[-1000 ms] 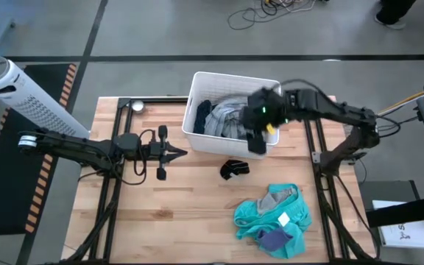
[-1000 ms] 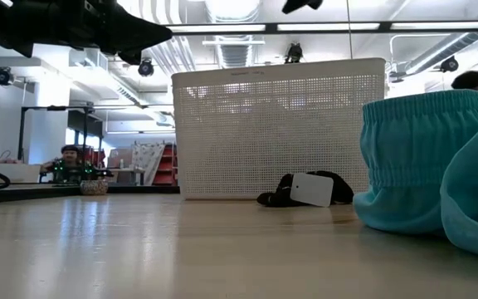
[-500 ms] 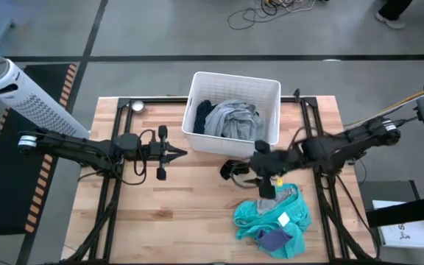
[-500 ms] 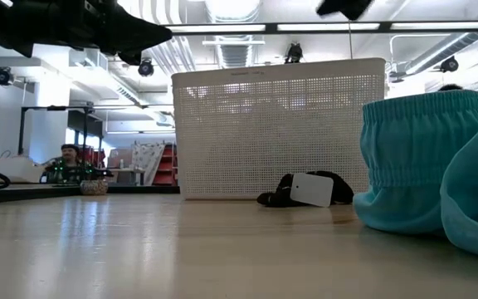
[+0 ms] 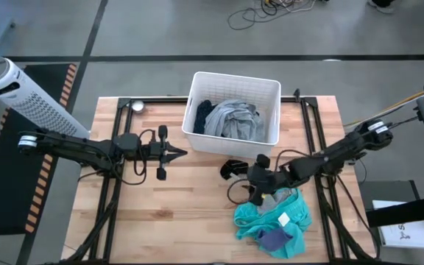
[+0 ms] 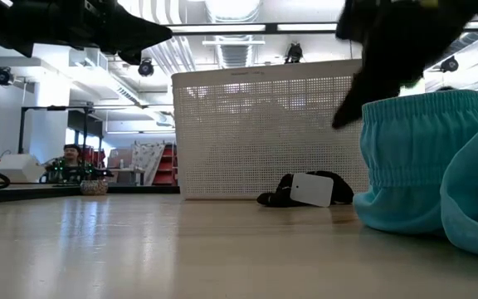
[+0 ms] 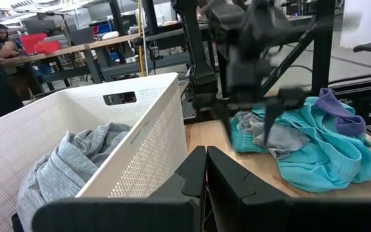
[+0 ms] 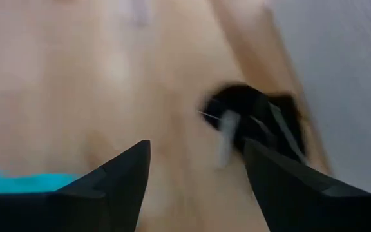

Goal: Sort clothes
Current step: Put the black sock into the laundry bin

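Table (image 5: 168, 206): a light wooden top, seen whole only in the high view; the low view gives its surface edge-on.

White basket (image 5: 271, 92): perforated plastic, set at the table's far middle. Grey garments (image 5: 230, 121) are heaped inside, with a dark piece (image 5: 201, 110) at the side toward the left arm. The left wrist view shows the grey fabric slumped against the basket's inner wall; the low view shows only the mesh wall, the contents being hidden.

Teal garment (image 5: 274, 217): bright, crumpled, lying on the table's near right area, well clear of the basket. A white label (image 5: 283, 218) is seen on top, a grey piece (image 5: 277, 197) at its far edge and a small purple-blue piece (image 5: 274, 239) at its near edge. The elastic waistband is shown only in the low view.

Small dark item with white tag (image 5: 234, 168): on the table between basket and teal pile; possibly a folded garment, the right wrist view being too blurred to tell.

Right gripper (image 5: 258, 193): placed low at the teal pile's far edge; fingers are seen spread apart, nothing between them.

Left gripper (image 5: 179, 153): held beside the basket, fingers pressed together, empty.
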